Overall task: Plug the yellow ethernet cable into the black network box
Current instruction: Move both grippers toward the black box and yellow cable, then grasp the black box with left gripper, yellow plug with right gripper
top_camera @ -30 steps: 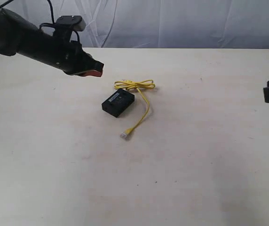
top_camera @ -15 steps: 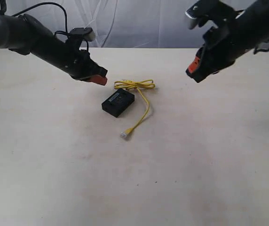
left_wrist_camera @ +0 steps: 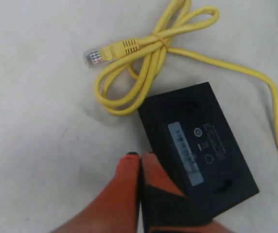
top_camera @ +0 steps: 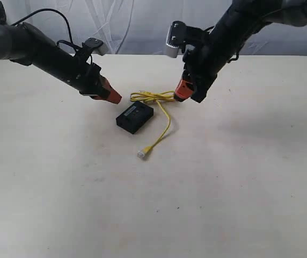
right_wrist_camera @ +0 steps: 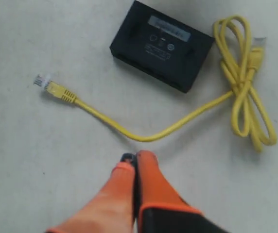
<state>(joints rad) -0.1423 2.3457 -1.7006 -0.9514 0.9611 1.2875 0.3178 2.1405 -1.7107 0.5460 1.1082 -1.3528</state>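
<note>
Approach step, nothing grasped. Left gripper (top_camera: 112,98) pinched closed, empty, near black network box (top_camera: 134,117). Right gripper (top_camera: 179,97) likewise, beside yellow ethernet cable (top_camera: 166,121). Next, likely: spread fingers, take free plug (top_camera: 141,154).

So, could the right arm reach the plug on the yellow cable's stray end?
Probably yes. The plug lies on bare table, clear of the black box, nothing over it. The right arm has its jaws shut and must open them first.

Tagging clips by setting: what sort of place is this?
Likely a robot test bench, not a home: a plain cream tabletop, white draped sheeting behind it, and just the black network box and yellow ethernet cable laid out.
</note>
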